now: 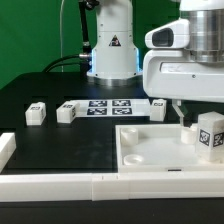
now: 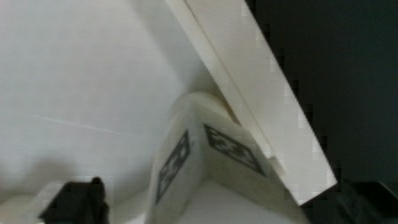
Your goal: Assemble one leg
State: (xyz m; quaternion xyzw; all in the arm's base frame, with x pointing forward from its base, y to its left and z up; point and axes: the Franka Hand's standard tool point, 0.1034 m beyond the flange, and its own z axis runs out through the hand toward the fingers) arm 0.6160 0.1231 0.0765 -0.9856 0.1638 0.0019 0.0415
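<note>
- Desk (image 1: 40,92): black top. Arm base (image 1: 112,45) stands at far centre.
- Marker board (image 1: 105,106): flat on desk, mid-scene, tags facing up.
- Panel (image 1: 150,160): large, white, raised rim. Lies flat on desk toward the ext. view's right, near the front. Wrist view shows its flat face w/ the rim (image 2: 249,90) running diagonally across.
- Leg (image 1: 210,135): small white post w/ b&w tag, upright on the panel at the ext. view's far right. In wrist view the leg (image 2: 214,150) shows tags on two faces and stands just beside the rim. Whether it sits in a socket: cannot tell.
- First spare leg (image 1: 35,113) and second spare leg (image 1: 67,113): loose on desk, side by side but apart, on the ext. view's left of the marker board.
- Third spare leg (image 1: 160,107): on desk at the marker board's other end, just behind the panel.
- Gripper (image 1: 184,113): hangs low over the panel, open around the leg, one finger on either side of it.
- Fingertips (image 2: 75,200): two dark tips show in wrist view, clear of the leg. Gripper is wide open. Nothing seen in its hold.
- Front rail (image 1: 60,185): white, runs along the desk's near edge.
- Side block (image 1: 6,148): white, at the ext. view's left edge.
</note>
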